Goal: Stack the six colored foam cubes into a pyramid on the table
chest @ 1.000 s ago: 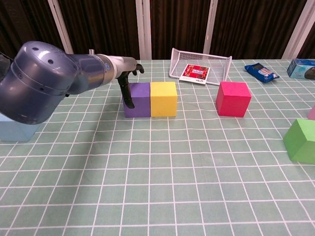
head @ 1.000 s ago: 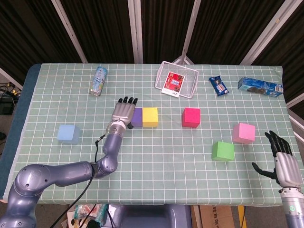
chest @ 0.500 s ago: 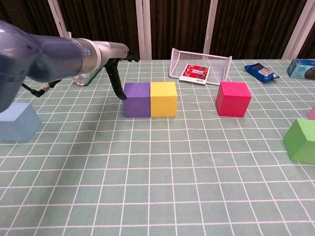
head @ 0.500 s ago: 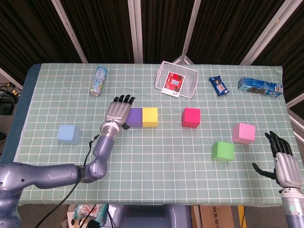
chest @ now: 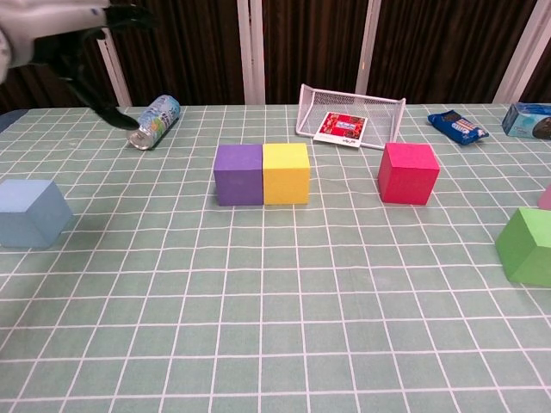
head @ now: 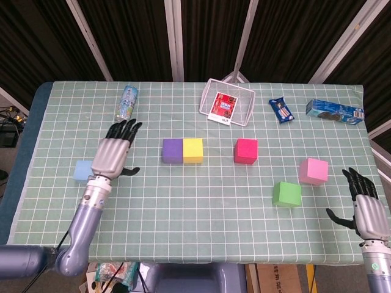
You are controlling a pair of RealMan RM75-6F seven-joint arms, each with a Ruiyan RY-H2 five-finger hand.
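Blue cube (head: 82,170) partly behind left hand (head: 113,155)

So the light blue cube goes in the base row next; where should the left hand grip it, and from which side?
Take the light blue cube by two opposite flat side faces, coming from above. It sits flat with bare table around it, and the open left hand hovers beside it.

open gap between yellow cube (head: 193,150), red cube (head: 245,151)

Purple cube (head: 172,150), yellow cube (head: 193,150), red cube (head: 245,151), pink cube (head: 313,171), green cube (head: 286,194), blue cube (head: 82,170); green white-gridded counter (head: 201,220).
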